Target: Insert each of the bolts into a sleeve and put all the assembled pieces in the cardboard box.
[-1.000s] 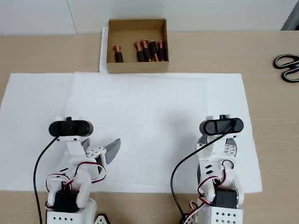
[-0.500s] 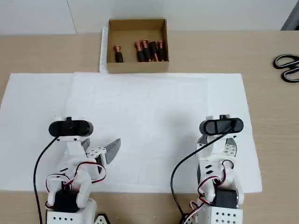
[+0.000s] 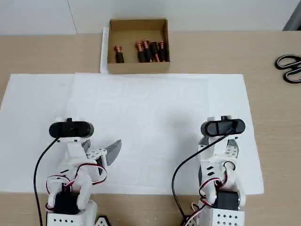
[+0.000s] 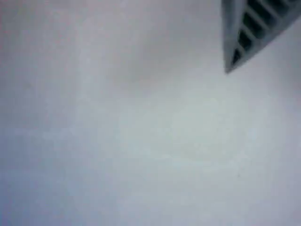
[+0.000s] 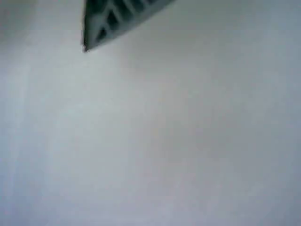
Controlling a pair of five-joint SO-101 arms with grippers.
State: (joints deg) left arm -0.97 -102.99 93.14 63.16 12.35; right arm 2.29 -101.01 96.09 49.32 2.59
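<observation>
Sitting low over the white sheet (image 3: 155,108) at the near worktop (image 3: 263,56) edge, folded on their bases: left end effector (image 3: 112,150) and right end effector (image 5: 120,21), well apart from each other and from the task's things. Cannot tell how wide either one stands; apparently carrying nothing. Judging this a rest pose, with nothing to pick within reach. Moving outward: cardboard box (image 3: 138,68) just beyond the sheet's far edge, placed there as the drop point. Holding five assembled pieces (image 3: 150,51) by count, lying flat on the box floor, one apart toward the left wall, four bunched toward the right, copper heads pointing away from the arms. Reads as task done or nearly. Noting scissors (image 3: 289,68) at the worktop's right edge, well apart, likely irrelevant.
</observation>
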